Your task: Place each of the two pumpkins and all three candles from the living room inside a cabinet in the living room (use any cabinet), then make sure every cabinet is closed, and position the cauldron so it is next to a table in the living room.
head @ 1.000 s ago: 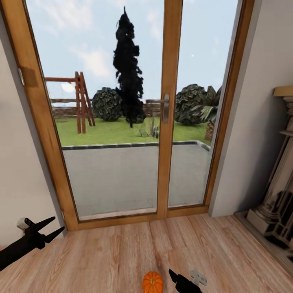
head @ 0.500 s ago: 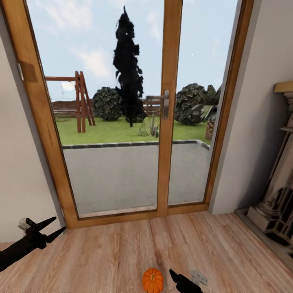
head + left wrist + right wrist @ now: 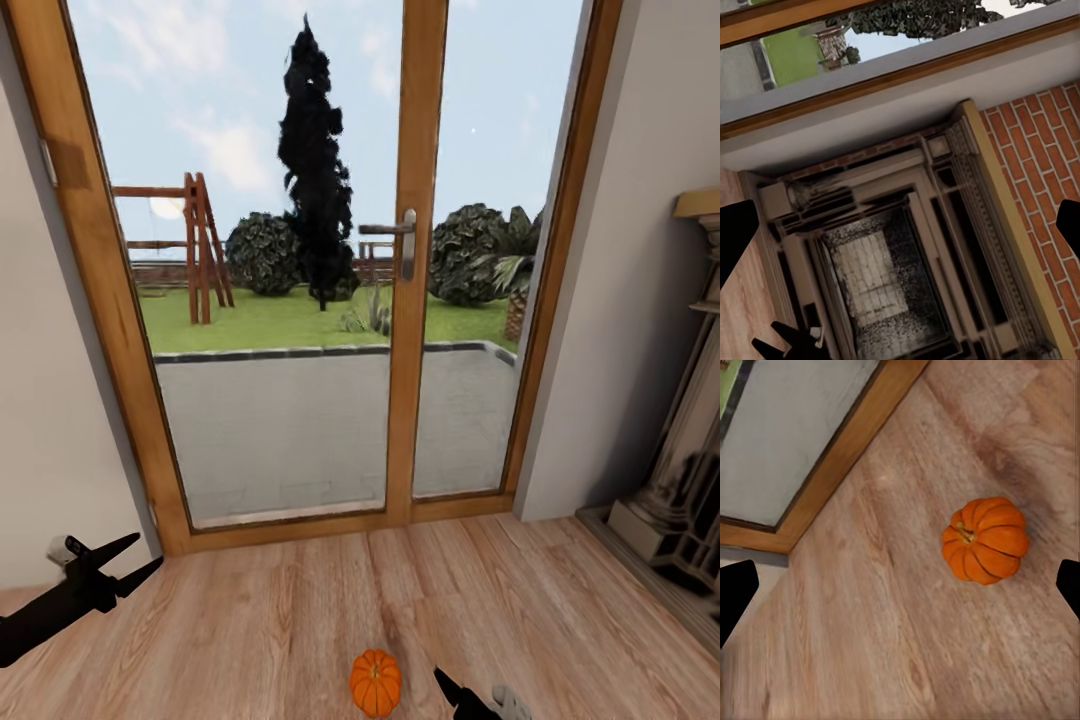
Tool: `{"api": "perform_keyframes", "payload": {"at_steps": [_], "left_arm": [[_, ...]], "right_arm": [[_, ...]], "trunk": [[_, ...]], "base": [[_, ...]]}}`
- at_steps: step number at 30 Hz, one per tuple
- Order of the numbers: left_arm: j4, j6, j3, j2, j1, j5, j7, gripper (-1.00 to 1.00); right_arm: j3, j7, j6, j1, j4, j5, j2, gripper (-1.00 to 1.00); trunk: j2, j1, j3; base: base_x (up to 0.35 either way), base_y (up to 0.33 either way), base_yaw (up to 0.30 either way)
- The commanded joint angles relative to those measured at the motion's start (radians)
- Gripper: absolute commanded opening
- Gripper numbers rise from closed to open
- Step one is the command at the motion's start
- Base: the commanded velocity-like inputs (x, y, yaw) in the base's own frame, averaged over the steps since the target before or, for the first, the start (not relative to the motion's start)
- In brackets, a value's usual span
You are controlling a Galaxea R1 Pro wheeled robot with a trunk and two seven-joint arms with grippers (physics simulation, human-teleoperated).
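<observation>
Pumpkin (image 3: 375, 682) on the wooden floor (image 3: 260, 640), short of the glass door (image 3: 290, 270), just beside the right gripper (image 3: 450, 690); jaws spread wide, empty, pumpkin (image 3: 985, 540) apart; left gripper (image 3: 120, 565) low, jaws parted, facing the fireplace (image 3: 892, 277).

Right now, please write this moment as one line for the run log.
pumpkin: on wood floor, before glass door | right gripper: open, beside pumpkin, empty | left gripper: open, empty
</observation>
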Motion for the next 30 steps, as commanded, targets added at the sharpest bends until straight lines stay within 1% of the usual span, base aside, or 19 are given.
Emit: {"api": "perform_keyframes", "payload": {"at_steps": [1,4,8,10,11,12,14,15,17,19,21,26,30], "left_arm": [[0.001,0.011,-0.006,0.001,-0.001,0.005,-0.005,1.00],[0.001,0.011,-0.006,0.000,-0.001,0.005,-0.005,1.00],[0.001,0.011,-0.006,0.000,-0.001,0.005,-0.005,1.00],[0.001,0.011,-0.006,0.000,-0.001,0.005,-0.005,1.00],[0.001,0.011,-0.006,0.000,-0.001,0.005,-0.005,1.00],[0.001,0.011,-0.006,0.000,-0.001,0.005,-0.005,1.00],[0.001,0.011,-0.006,0.000,-0.001,0.006,-0.005,1.00],[0.001,0.011,-0.006,0.000,-0.001,0.006,-0.005,1.00],[0.000,0.011,-0.006,0.000,-0.001,0.006,-0.005,1.00],[-0.001,0.011,-0.006,0.000,-0.001,0.006,-0.005,1.00],[-0.002,0.010,-0.006,0.000,-0.001,0.006,-0.005,1.00],[-0.011,0.010,-0.005,0.000,-0.001,0.005,-0.005,1.00],[-0.012,0.010,-0.005,0.000,-0.001,0.005,-0.005,1.00]], "right_arm": [[0.008,0.001,-0.007,-0.001,0.002,-0.007,0.000,1.00],[0.008,0.001,-0.008,-0.001,0.002,-0.009,0.001,1.00],[0.005,0.001,0.008,-0.001,-0.002,-0.017,-0.002,1.00],[-0.003,0.000,0.051,-0.005,-0.010,-0.041,-0.018,1.00],[-0.011,0.001,0.108,-0.009,-0.013,-0.073,-0.039,1.00],[-0.015,0.001,0.143,-0.015,-0.015,-0.096,-0.052,1.00],[-0.019,-0.007,0.180,-0.038,-0.016,-0.126,-0.067,1.00],[-0.020,-0.027,0.193,-0.065,-0.017,-0.134,-0.073,1.00],[-0.020,-0.062,0.195,-0.086,-0.018,-0.139,-0.075,1.00],[-0.021,-0.097,0.190,-0.096,-0.020,-0.144,-0.076,1.00],[-0.021,-0.117,0.188,-0.101,-0.029,-0.147,-0.077,1.00],[-0.021,-0.130,0.203,-0.105,-0.062,-0.151,-0.075,1.00],[-0.022,-0.132,0.207,-0.105,-0.071,-0.152,-0.071,1.00]], "trunk": [[-0.008,0.004,-0.004],[-0.029,0.015,-0.014],[-0.057,0.031,-0.026],[-0.071,0.038,-0.032],[-0.078,0.042,-0.036],[-0.085,0.046,-0.039],[-0.099,0.054,-0.045],[-0.106,0.057,-0.048],[-0.120,0.065,-0.054],[-0.134,0.073,-0.061],[-0.148,0.080,-0.067],[-0.183,0.100,-0.083],[-0.211,0.115,-0.095]], "base": [[0.000,0.000,0.000],[0.000,0.000,0.000],[0.000,0.000,0.000],[0.000,0.000,0.000],[0.000,0.000,0.000],[0.000,0.000,0.000],[0.000,0.000,0.000],[0.000,0.000,0.000],[0.000,0.000,0.000],[0.000,0.000,0.000],[0.000,0.000,0.000],[0.000,0.000,0.000],[0.000,0.000,0.000]]}}
